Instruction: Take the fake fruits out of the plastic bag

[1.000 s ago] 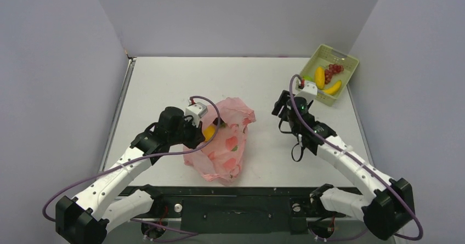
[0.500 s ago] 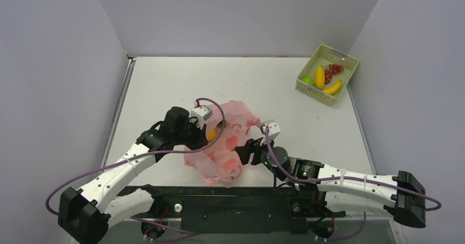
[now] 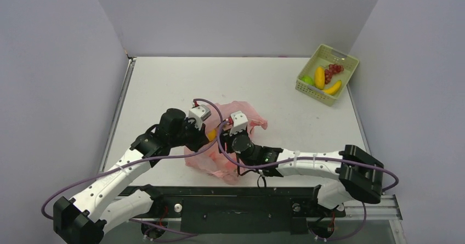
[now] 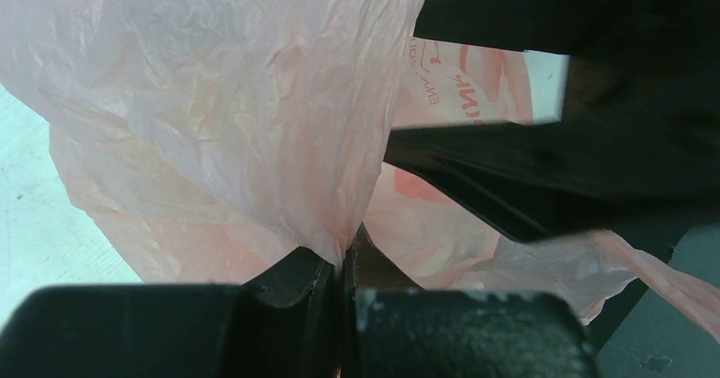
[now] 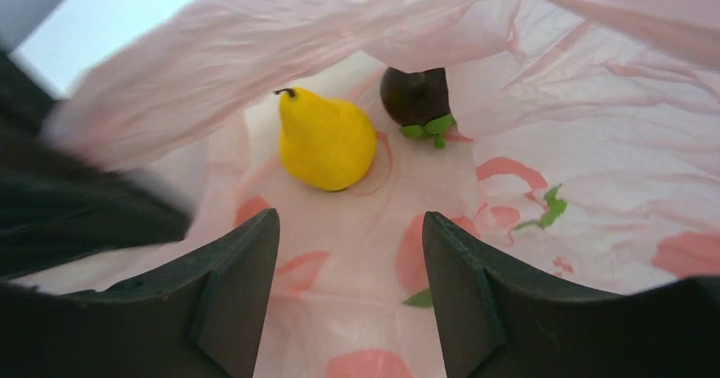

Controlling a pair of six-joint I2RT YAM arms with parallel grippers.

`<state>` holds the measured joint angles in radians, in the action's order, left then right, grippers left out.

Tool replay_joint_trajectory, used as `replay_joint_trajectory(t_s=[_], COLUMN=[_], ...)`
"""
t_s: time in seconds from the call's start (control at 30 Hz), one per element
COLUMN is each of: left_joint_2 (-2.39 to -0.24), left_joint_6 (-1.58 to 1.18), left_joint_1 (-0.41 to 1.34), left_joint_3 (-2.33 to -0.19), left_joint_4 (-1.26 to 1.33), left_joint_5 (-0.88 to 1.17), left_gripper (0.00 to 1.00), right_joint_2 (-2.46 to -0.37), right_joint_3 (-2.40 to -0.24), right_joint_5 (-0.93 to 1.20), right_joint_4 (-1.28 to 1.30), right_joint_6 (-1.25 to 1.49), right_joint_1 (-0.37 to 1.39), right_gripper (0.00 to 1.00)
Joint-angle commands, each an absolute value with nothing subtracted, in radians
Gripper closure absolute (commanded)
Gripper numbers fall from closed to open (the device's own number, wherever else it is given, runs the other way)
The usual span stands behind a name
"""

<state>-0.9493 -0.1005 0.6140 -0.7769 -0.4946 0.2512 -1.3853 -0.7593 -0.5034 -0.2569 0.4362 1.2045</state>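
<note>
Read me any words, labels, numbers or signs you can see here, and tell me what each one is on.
Red lettering on the bag: tilted, creased and cut off by folds; only stray letters show, no whole word can be read.
Basket: no text visible.
Elsewhere: nothing legible.

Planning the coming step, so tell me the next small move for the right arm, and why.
Probably ease the right claw forward and slightly left to straddle the yellow pear-shaped fruit, then close. Its jaws stand open inside the plastic bag, the fruit lies just ahead, a little left of their midline, and the left claw is shut on the bag's film.
</note>
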Motion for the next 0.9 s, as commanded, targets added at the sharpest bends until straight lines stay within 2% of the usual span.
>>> replay_joint_trajectory(t_s=[0.0, 0.13, 0.43, 0.57, 0.6, 0.67, 0.87], left_joint_2=[-0.939, -0.941, -0.944, -0.951, -0.953, -0.955, -0.969], left_joint_6=[-0.106, -0.104, -0.108, -0.107, -0.108, -0.11, -0.112], left_joint_1=[0.621, 0.622, 0.629, 0.629, 0.629, 0.63, 0.64], left_joint_3=[-0.804, -0.805, -0.802, -0.803, -0.803, -0.803, -0.8], left_joint_4=[-0.442, -0.446, -0.44, -0.439, -0.438, -0.437, -0.433], left_joint_5=[0.255, 0.251, 0.264, 0.268, 0.271, 0.281, 0.291], left_gripper=[1.0, 1.0, 1.0, 1.0, 1.0, 1.0, 1.0], right_joint_2=[-1.511, -1.64, -1.827, -1.901, -1.926, -1.96, -2.083], right_joint_3=[-0.797, -0.83, -0.845, -0.901, -0.917, -0.936, -1.036], right_joint_5=[-0.398, -0.346, -0.296, -0.306, -0.306, -0.308, -0.271], right_joint_4=[-0.427, -0.528, -0.833, -0.858, -0.869, -0.895, -0.912], right_joint_6=[0.387, 0.345, 0.272, 0.25, 0.243, 0.231, 0.193], right_joint_1=[1.121, 1.099, 1.1, 1.097, 1.096, 1.092, 1.077], right_gripper=[0.43, 0.43, 0.29, 0.26, 0.18, 0.15, 0.15])
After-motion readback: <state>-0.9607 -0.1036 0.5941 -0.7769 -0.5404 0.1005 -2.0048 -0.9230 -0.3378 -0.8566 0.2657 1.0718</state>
